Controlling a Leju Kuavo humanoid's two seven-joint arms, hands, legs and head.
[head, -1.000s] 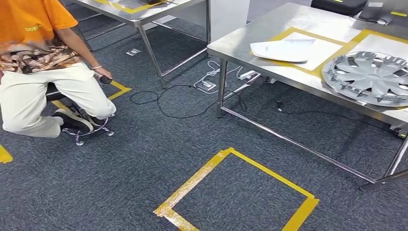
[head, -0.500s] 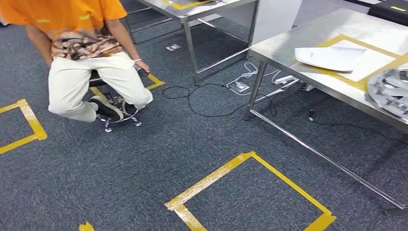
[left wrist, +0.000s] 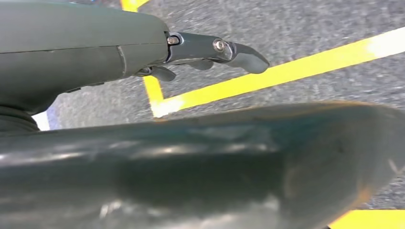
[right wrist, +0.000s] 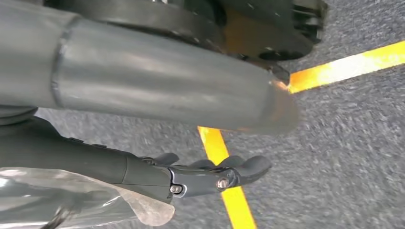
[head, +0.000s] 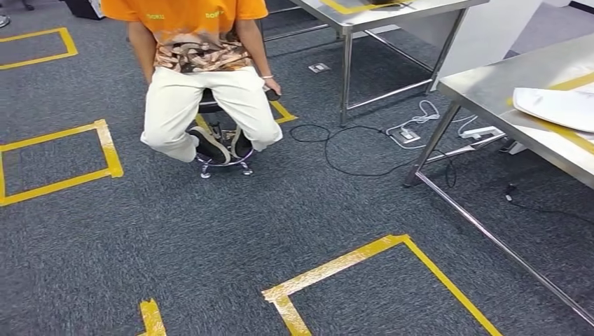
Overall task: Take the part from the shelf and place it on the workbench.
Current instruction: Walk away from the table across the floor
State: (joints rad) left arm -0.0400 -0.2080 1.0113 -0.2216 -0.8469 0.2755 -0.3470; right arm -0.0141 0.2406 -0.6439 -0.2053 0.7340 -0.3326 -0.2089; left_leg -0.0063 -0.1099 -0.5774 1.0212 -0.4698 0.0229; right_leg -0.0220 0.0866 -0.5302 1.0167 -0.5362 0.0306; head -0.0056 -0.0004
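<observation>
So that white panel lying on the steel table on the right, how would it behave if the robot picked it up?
The white panel looks thin and gently curved, so it is probably light and may flex a little. Its smooth surface could be slippery. It overhangs nothing and lies flat on the steel table, so it seems unlikely to roll.

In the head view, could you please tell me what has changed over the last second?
The camera has swung left: the workbench has slid to the right edge, the hubcap has left the picture, and the seated person is now near centre. Nothing on the floor or bench was itself moved.
</observation>
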